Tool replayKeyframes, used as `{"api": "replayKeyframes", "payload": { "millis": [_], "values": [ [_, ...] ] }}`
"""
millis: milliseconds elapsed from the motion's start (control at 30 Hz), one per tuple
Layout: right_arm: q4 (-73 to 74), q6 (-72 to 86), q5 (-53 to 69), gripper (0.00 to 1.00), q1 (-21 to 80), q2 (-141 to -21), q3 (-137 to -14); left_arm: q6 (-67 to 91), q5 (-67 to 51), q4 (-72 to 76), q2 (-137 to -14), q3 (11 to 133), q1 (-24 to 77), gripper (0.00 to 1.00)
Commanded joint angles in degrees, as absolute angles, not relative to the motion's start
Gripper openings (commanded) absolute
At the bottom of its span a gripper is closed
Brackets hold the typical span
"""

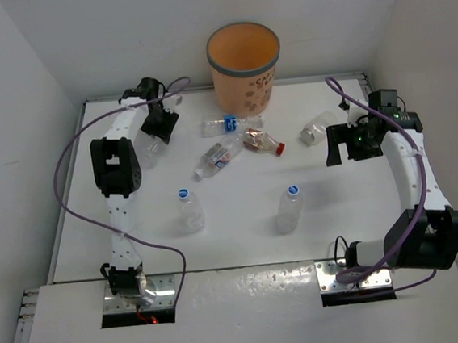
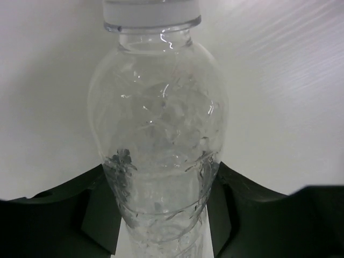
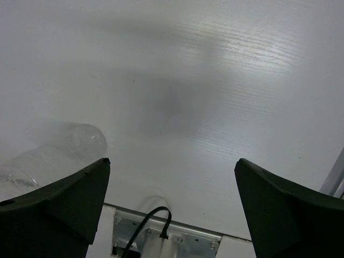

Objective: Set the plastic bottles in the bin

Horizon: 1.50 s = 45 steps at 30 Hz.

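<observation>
— Grasping looks like the step in hand. The left gripper (image 2: 164,215) has its pads pressed on both sides of the white-capped bottle (image 2: 161,123), low on the body.

— And the bin (image 1: 242,57)?

— Upright at the far edge of the table (image 1: 244,243), near that gripper and to its right. I judge the next move needs a lift high enough to pass the grey rim, a swing over the mouth, then a release.

— The right gripper (image 1: 339,146)?

— Spread wide, holding nothing. A clear bottle (image 1: 316,128) lies just beside it, on the bin side.

— What does one camera give that another doesn't?

— From overhead the left grip is mostly hidden under the wrist. Only the left wrist view shows pads meeting plastic. Neither view tells me whether that bottle is off the table. The overhead view shows the rest: a red-capped bottle (image 1: 263,141) lying mid-table and the upright blue-capped bottles (image 1: 188,210) nearer the bases, all outside the bin. The right wrist view catches only an upright bottle's blurred end, low on its left.
</observation>
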<state>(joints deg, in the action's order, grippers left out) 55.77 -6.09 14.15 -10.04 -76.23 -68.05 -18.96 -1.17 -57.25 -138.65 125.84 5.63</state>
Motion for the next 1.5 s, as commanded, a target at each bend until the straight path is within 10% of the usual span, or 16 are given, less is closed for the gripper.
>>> {"api": "replayKeyframes", "payload": {
  "millis": [0,267,500,800,1467],
  "values": [
    [55.2,-6.7,15.3,0.97,-10.4,-75.2,-68.6,-13.9,-15.3,-48.5,-122.4,127.4,4.4,0.3],
    [55.5,-6.9,16.0,0.97,-10.3,-75.7,-69.4,12.6,-36.7,19.7,-98.3,97.8,5.4,0.11],
    [55.5,-7.9,15.2,0.97,-10.5,-74.9,-68.6,19.0,-34.5,35.9,-106.2,108.1,12.9,0.16],
    [55.5,-7.2,15.4,0.97,-11.3,-73.8,-67.5,17.3,-28.4,36.9,-125.2,130.2,19.2,0.13],
    [55.6,-6.1,16.8,0.97,-12.0,-73.6,-65.9,10.4,-13.0,39.6,-138.2,135.4,24.1,0.27]
  ]
}}
